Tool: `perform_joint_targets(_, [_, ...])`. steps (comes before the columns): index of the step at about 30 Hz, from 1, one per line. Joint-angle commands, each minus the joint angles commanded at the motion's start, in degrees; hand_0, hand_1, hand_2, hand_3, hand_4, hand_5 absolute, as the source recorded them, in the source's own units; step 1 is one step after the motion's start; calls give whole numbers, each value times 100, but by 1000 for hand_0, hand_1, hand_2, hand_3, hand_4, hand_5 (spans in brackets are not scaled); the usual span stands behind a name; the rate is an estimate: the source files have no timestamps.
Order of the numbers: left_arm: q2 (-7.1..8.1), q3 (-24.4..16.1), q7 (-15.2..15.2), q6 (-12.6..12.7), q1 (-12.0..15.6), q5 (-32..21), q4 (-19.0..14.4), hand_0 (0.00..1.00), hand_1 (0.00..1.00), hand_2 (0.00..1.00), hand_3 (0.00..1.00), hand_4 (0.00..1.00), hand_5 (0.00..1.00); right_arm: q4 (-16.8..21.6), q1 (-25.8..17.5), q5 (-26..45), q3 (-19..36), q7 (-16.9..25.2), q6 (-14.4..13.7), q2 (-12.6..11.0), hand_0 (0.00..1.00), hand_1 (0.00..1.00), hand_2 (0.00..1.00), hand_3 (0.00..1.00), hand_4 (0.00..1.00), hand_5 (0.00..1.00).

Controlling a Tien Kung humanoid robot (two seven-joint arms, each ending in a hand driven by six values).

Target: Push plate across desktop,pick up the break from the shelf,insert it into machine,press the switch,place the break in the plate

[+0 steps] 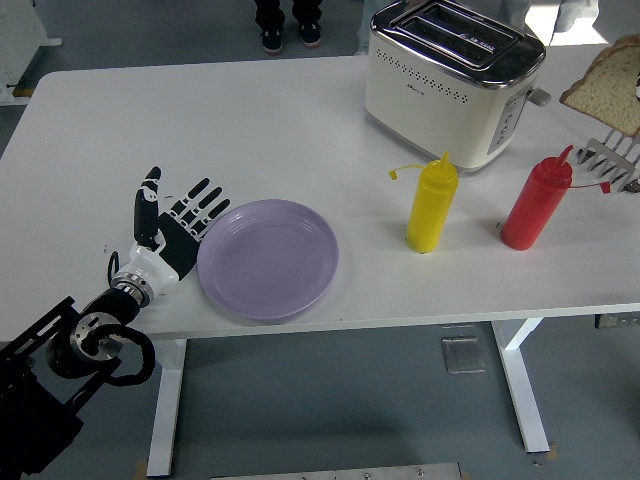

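The left robot hand [172, 232] is lying open on the desk [250, 110], fingers spread, touching the left rim of the purple plate [268, 259]. A bread slice [606, 86] is hanging at the right edge.

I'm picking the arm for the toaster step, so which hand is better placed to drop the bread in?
The right. It already has the bread lifted at the right edge, close beside the toaster. The left hand is open against the plate, far from both.
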Motion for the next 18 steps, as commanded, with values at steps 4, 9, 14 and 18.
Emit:
perform_joint_targets(4, [-7,59,0,2,-26,-11,-4,840,768,718,701,803,998,235,62,124,-32,-172,71,-97,504,529,486,405,170,2])
perform_joint_targets(9, [-14,103,-4,4,-55,-17,-7,840,768,718,701,802,998,495,213,294,-126,-367,143,-246,501,527,484,405,195,2])
perform_joint_targets(14, [-16,147,-2,4,-79,-27,-10,840,768,718,701,801,998,715,430,528,-243,-533,200,-393,493,526,484,406,144,2])
perform_joint_targets(18, [-14,177,3,-2,-89,-38,-14,840,768,718,701,801,998,878,593,737,-330,-649,245,-486,490,523,485,403,136,2])
